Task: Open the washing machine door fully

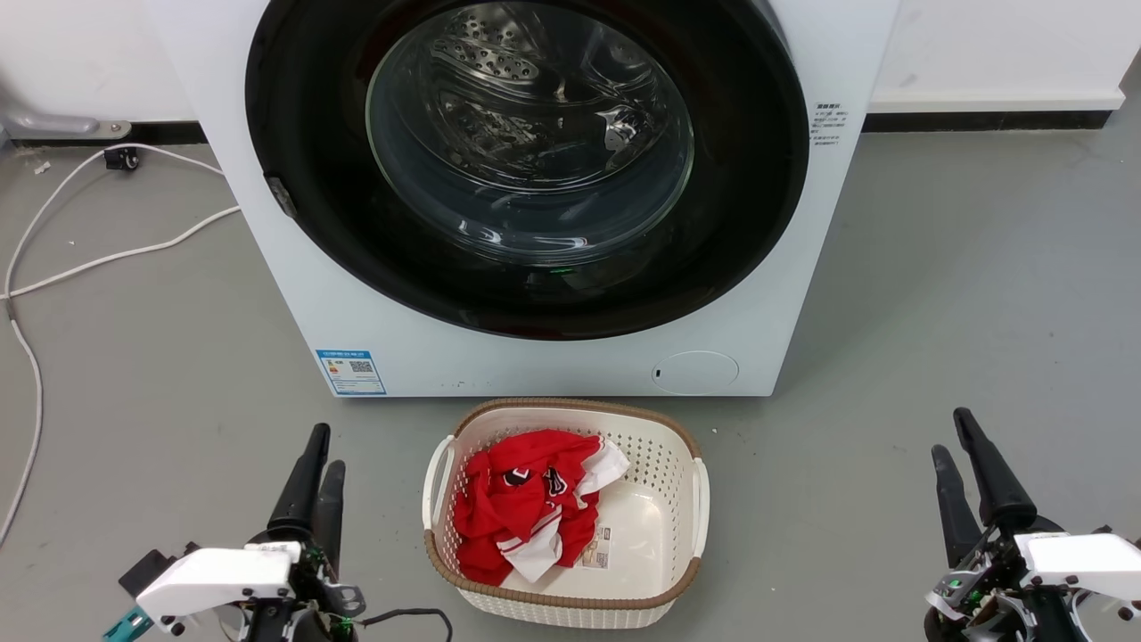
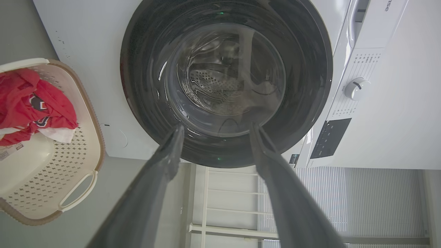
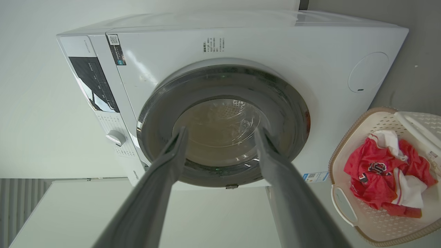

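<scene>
The white washing machine stands straight ahead, and its washing machine door, a big glossy black ring around a bulging glass window, lies shut flat against the front. A small latch tab sits on the door's left rim. My left gripper hovers low at the lower left and my right gripper at the lower right, both well short of the machine. In the wrist views the left gripper and right gripper are open and empty, pointing at the door.
A cream laundry basket holding red and white clothes sits on the grey floor just in front of the machine, between my arms. White cables trail across the floor at the left. A wall runs behind the machine.
</scene>
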